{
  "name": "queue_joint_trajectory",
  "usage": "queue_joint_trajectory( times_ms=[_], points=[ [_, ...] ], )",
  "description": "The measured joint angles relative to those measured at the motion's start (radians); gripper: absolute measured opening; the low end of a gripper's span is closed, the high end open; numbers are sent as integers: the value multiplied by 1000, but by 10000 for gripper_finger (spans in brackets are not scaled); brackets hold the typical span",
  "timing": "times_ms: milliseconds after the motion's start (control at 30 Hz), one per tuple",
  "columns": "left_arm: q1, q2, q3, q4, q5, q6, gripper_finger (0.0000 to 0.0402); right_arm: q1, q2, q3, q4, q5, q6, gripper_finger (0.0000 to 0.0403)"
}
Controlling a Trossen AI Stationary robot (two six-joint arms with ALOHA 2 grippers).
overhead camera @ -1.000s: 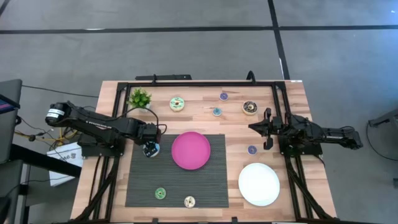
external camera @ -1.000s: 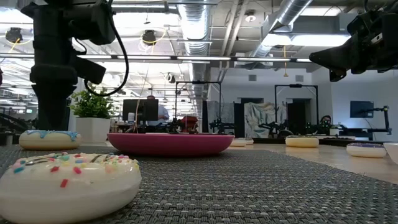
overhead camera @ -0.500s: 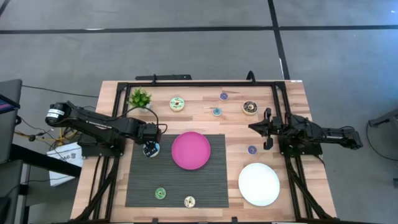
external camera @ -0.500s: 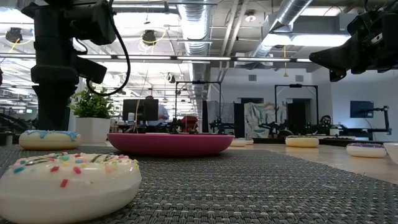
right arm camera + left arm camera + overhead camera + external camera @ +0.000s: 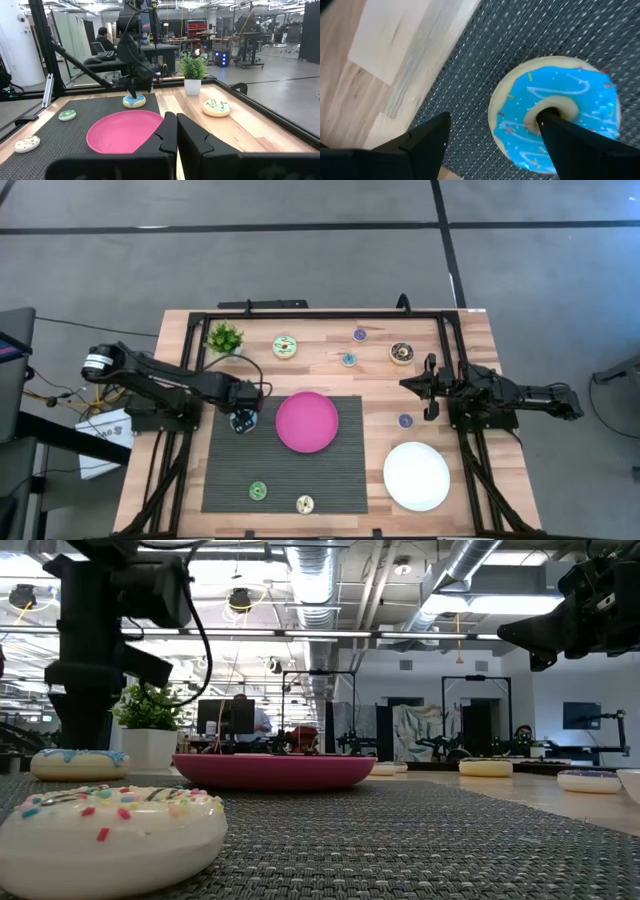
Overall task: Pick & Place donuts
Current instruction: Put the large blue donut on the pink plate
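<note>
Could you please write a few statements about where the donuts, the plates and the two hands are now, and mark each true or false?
1. The left hand is open, one finger in the hole of the blue-iced ring donut. True.
2. The round pink plate holds two donuts. False: nothing lies on it.
3. The right hand is shut and holds nothing. True.
4. The round white plate lies on the dark woven mat. False: it lies on bare wood beside the mat.
</note>
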Motion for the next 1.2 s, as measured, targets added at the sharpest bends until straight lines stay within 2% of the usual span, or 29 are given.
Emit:
queue_joint_trajectory(
  times_ms=[233,500,1200],
  points=[
    [0,106,2,56,37,18,296,0,0,0,0,0,0,0],
    [0,117,3,59,49,25,293,0,0,0,0,0,0,0],
    [0,118,1,62,74,24,187,0,0,0,0,0,0,0]
  ],
)
